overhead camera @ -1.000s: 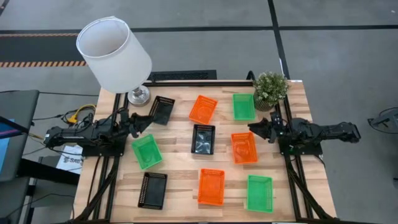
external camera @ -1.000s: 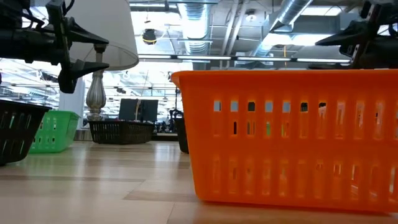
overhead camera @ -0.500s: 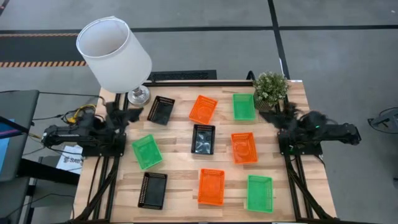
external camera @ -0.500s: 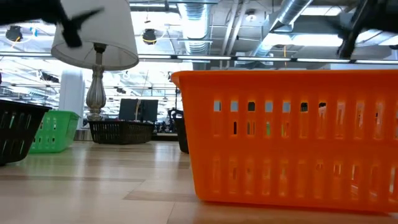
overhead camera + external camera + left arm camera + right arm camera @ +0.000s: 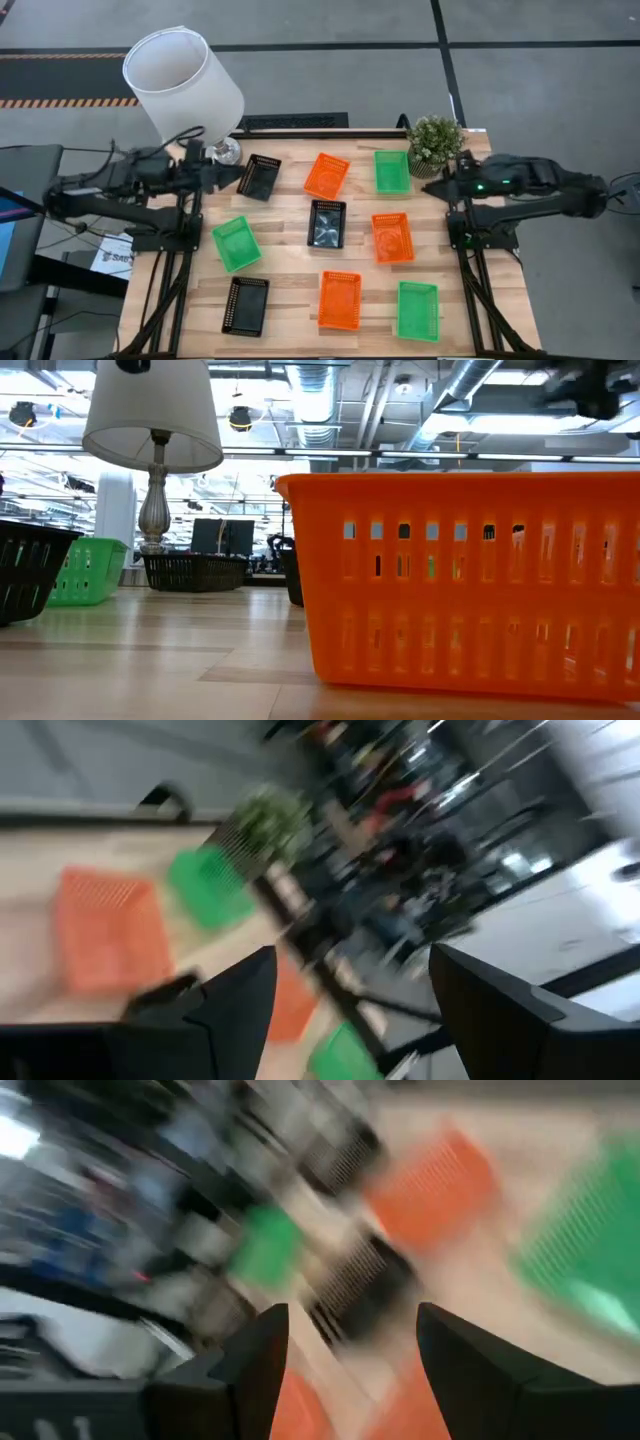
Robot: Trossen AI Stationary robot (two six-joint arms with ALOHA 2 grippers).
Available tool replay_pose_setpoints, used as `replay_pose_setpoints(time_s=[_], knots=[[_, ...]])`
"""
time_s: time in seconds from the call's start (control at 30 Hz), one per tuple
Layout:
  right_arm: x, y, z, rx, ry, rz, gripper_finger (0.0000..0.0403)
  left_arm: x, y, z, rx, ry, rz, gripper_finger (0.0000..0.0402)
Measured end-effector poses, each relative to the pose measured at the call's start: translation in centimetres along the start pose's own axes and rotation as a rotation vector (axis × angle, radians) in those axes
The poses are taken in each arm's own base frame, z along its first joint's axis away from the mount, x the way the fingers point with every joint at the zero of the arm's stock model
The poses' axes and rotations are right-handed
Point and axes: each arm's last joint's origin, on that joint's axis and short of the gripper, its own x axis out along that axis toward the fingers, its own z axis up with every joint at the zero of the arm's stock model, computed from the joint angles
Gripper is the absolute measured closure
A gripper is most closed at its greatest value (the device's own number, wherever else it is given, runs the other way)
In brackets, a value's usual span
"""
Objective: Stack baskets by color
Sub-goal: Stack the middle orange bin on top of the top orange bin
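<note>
Nine small mesh baskets are lying singly across the wooden tabletop (image 5: 290,290), none nested in another, as two dark arms are reaching in over its far corners. The left gripper (image 5: 238,172), fingers standing apart and holding nothing, is hovering just beside the far-left black basket (image 5: 260,177), near the foot of the white lamp (image 5: 184,86); the right gripper (image 5: 444,186), likewise spread and empty, is sitting just off the far green basket (image 5: 392,171), below the potted plant (image 5: 436,140). A far orange basket (image 5: 327,175) is resting between those two; the middle row is showing a green basket (image 5: 236,243), a black basket (image 5: 326,223) and an orange basket (image 5: 392,237), and the near row a black basket (image 5: 246,305), an orange basket (image 5: 340,299) and a green basket (image 5: 417,310). The baskets are looking like thin moulded plastic, so they are likely light enough to slide or tip if nudged, fairly stiff at the rim yet springy in the slotted walls seen in the low view, and smooth enough to slip in a loose pinch. The best hold is probably on one wall, one finger inside and one outside just under the rim, near the middle of a side so the basket is hanging level; the tapered sides should be letting one drop into its colour mate.
</note>
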Motion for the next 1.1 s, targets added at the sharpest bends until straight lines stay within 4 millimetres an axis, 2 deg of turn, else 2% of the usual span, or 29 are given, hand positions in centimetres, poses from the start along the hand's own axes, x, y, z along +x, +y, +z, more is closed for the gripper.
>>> replay_pose_setpoints(time_s=[0.17, 0.3, 0.4, 0.5, 0.63, 0.77, 0.9, 1.1], knots=[[2.2, 0.4, -0.8, 0.1, 0.34, -0.288, 0.0159, 1.6, -1.7, 0.6, 0.085, 0.18, 0.262, 0.015], [4.3, 0.1, -2.0, 0.147, 0.497, -0.484, 0.0159, 3.1, -1.1, -0.4, 0.129, 0.332, 0.442, 0.015], [6.3, 0.6, -2.9, 0.115, 0.548, -0.535, 0.0159, 4.0, -0.2, -1.5, 0.096, 0.421, 0.51, 0.015], [7.9, 1.2, -3.9, 0.115, 0.567, -0.54, 0.0159, 4.2, 0.3, -2.4, 0.057, 0.437, 0.508, 0.015], [9.9, 1.3, -5.7, 0.101, 0.549, -0.562, 0.0159, 3.5, 1.3, -3.3, 0.057, 0.417, 0.507, 0.015], [11.2, 0.4, -7.6, 0.111, 0.505, -0.668, 0.0159, 3.1, 2.5, -4.3, -0.004, 0.339, 0.448, 0.015], [12.3, -1.0, -9.5, 0.128, 0.482, -0.703, 0.0159, 3.0, 3.8, -5.4, -0.061, 0.294, 0.341, 0.015], [13.8, -2.9, -11.2, 0.154, 0.462, -0.648, 0.0159, 2.6, 5.5, -6.3, -0.084, 0.273, 0.31, 0.015]])
